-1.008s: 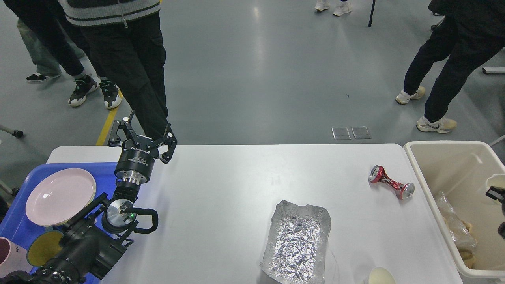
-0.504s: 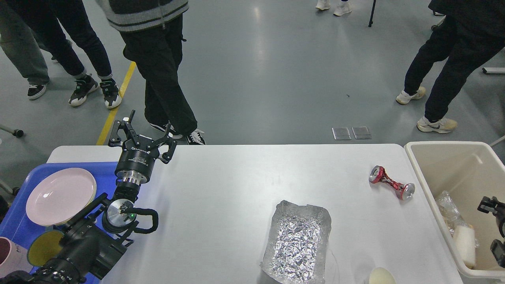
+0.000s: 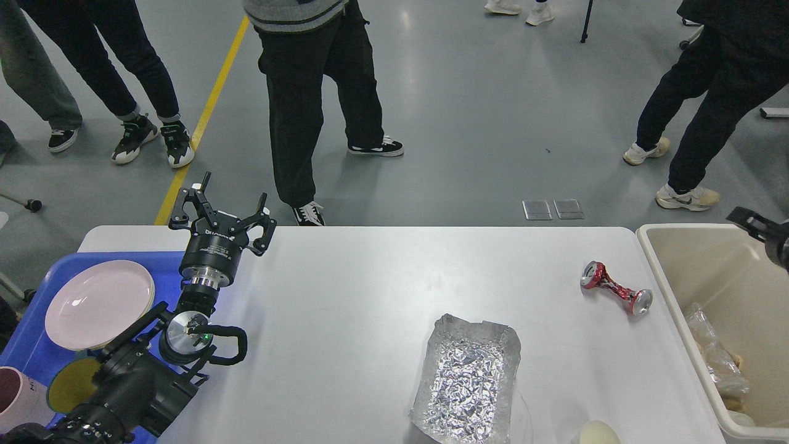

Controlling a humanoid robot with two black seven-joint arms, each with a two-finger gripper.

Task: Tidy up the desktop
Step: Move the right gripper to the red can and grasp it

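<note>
Your left gripper (image 3: 223, 208) hangs spread and empty over the smooth white desktop (image 3: 370, 296), which bears a crinkled foil tray (image 3: 467, 377) and crushed red can (image 3: 614, 295). Right gripper (image 3: 763, 233): finger state indiscernible.

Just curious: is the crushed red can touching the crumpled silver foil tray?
Apart. The head view shows bare white desktop between the crushed red can and foil tray.
</note>
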